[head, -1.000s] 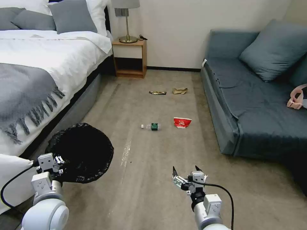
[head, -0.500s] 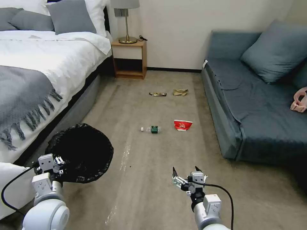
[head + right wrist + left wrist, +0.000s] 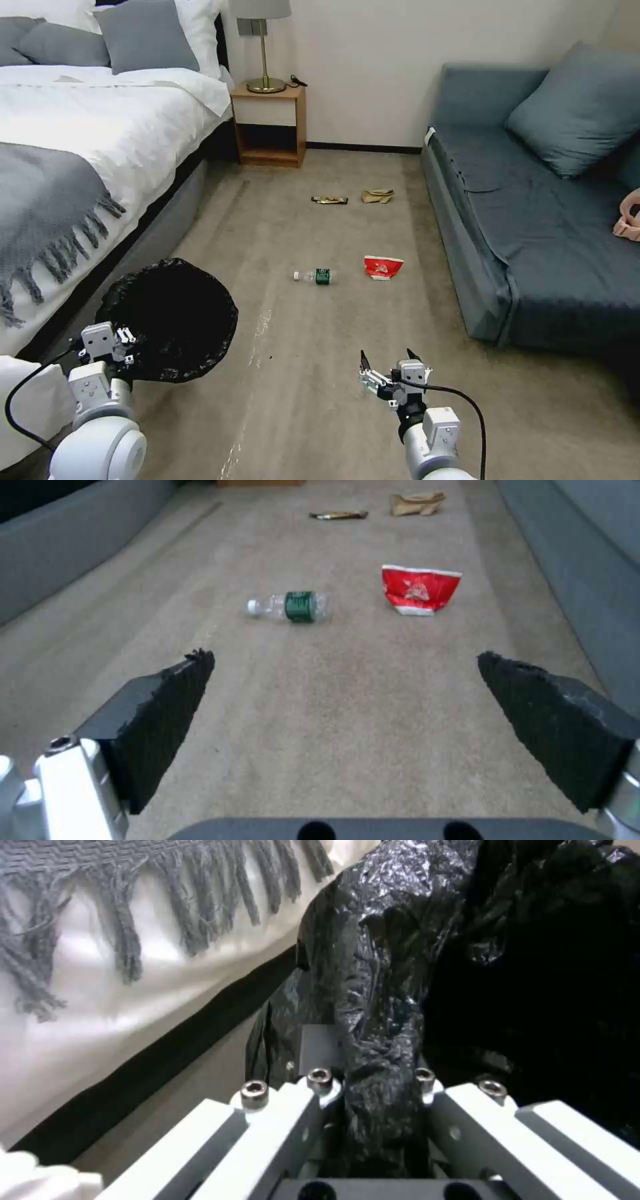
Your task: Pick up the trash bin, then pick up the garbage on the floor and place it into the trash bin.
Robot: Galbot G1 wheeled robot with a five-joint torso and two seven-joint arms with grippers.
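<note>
My left gripper [image 3: 123, 337] is shut on the black-lined rim of the trash bin [image 3: 175, 320], held up at the lower left; the left wrist view has the crumpled liner [image 3: 380, 1050] pinched between its fingers [image 3: 313, 1090]. My right gripper [image 3: 389, 360] hangs open and empty above the carpet, its black pads [image 3: 167, 715] spread wide. Ahead of it lie a clear bottle with a green label [image 3: 315, 276] [image 3: 291, 606] and a red-white snack bag [image 3: 383, 267] [image 3: 419, 589]. Farther off rest a gold-brown wrapper [image 3: 329, 200] [image 3: 339, 515] and a tan paper wad [image 3: 377, 196] [image 3: 416, 503].
A bed [image 3: 80, 153] with a fringed grey throw runs along the left, and a blue sofa [image 3: 540, 220] lines the right. A wooden nightstand [image 3: 270, 123] with a lamp stands against the far wall. Open carpet forms a lane between bed and sofa.
The whole head view has shifted: the litter and furniture sit slightly lower and nearer, so the camera has moved forward. Both arms keep their pose.
</note>
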